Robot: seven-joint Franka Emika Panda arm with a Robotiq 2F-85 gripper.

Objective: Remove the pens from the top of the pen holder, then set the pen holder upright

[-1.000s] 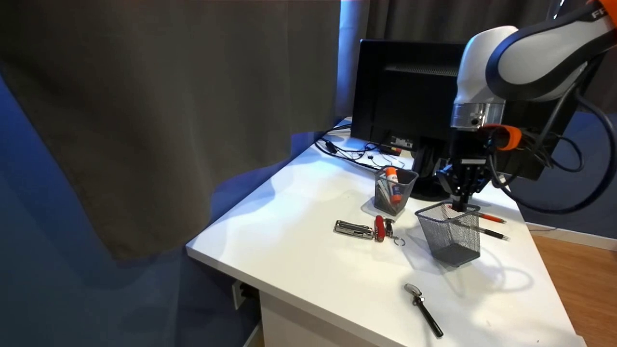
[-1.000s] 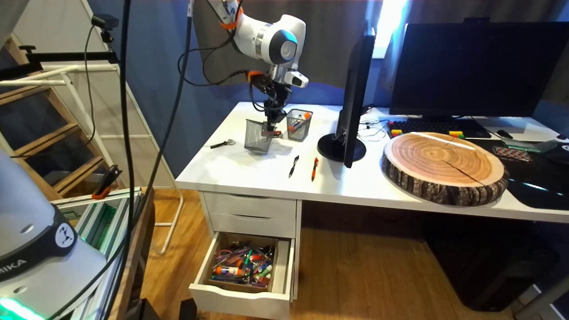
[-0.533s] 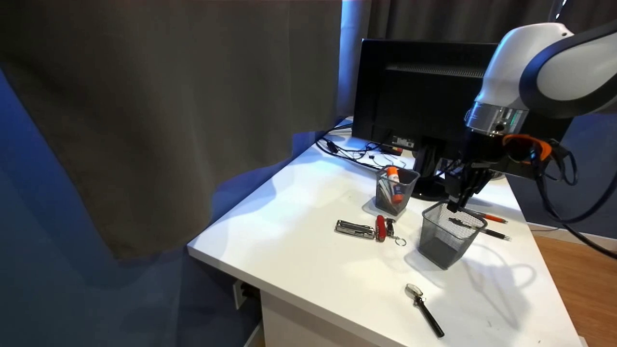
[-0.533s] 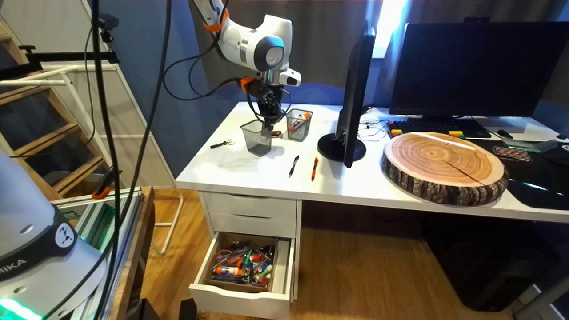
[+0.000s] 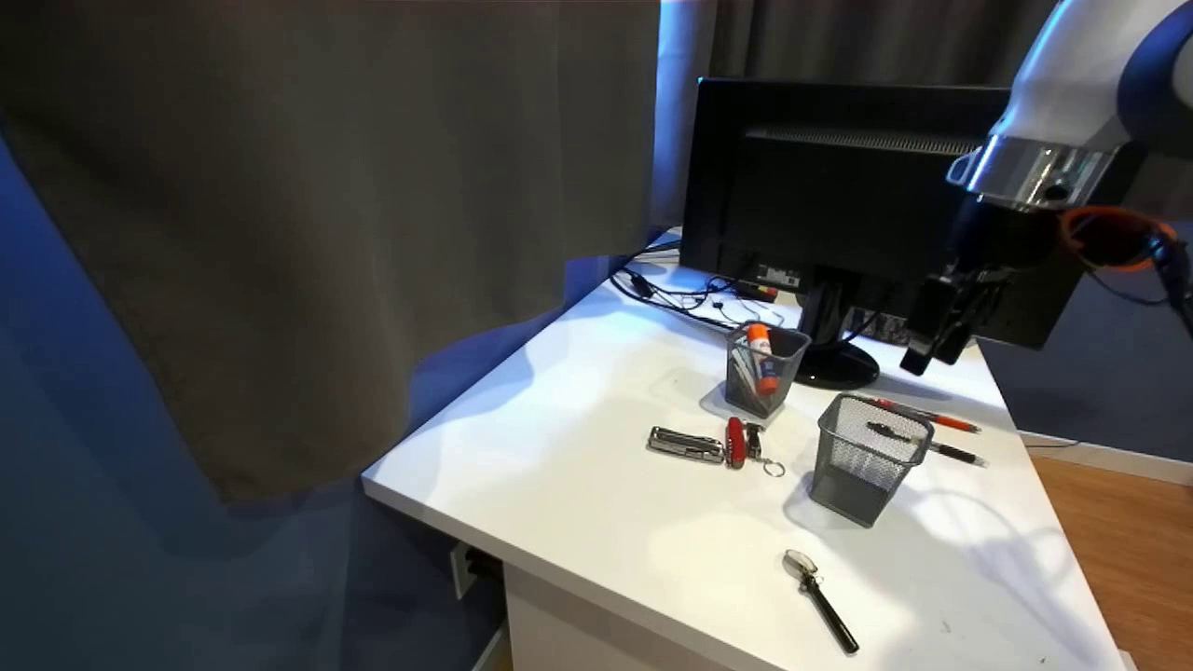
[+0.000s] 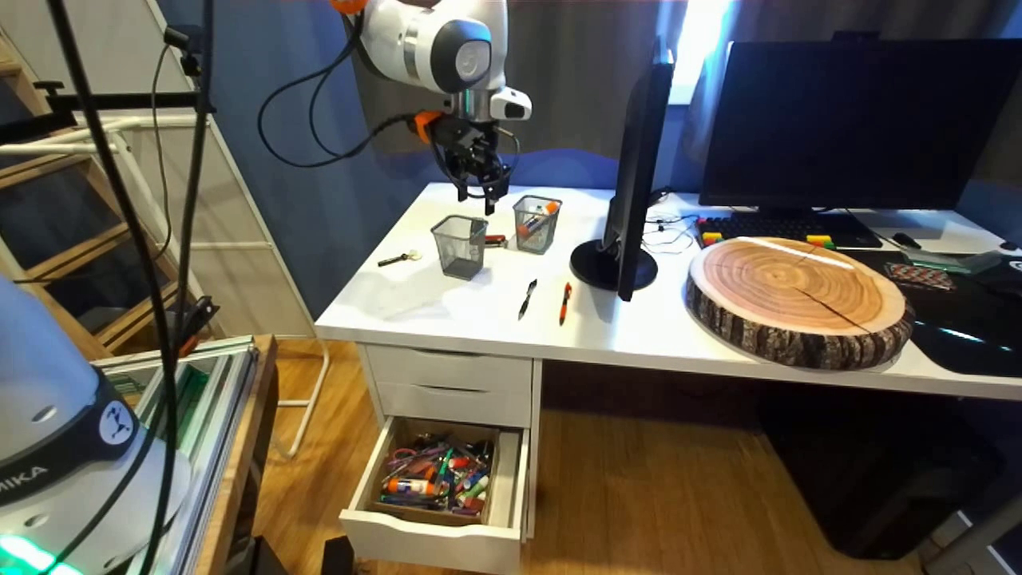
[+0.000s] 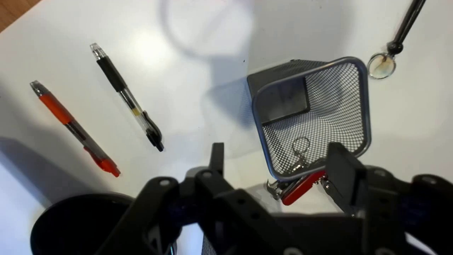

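Observation:
The pen holder, a dark wire-mesh box, stands upright on the white desk with its mouth up and no pens inside. My gripper hangs above and behind it, apart from it, and the same gap shows in the view where the gripper is over the holder. In the wrist view the gripper has its fingers wide apart with nothing held between them; the holder's rim lies below. Beside it on the desk lie a red pen and a black pen.
Another mesh holder with a glue stick stands close by. A red pocket knife and a silver multitool lie near it. A black stick with a pale tip is towards the front. The monitor rises beside the pens.
A second ago my gripper was shut on the tilted holder's rim. The holder has since come down level onto the desk, and the gripper has opened and lifted away. The pens have stayed put.

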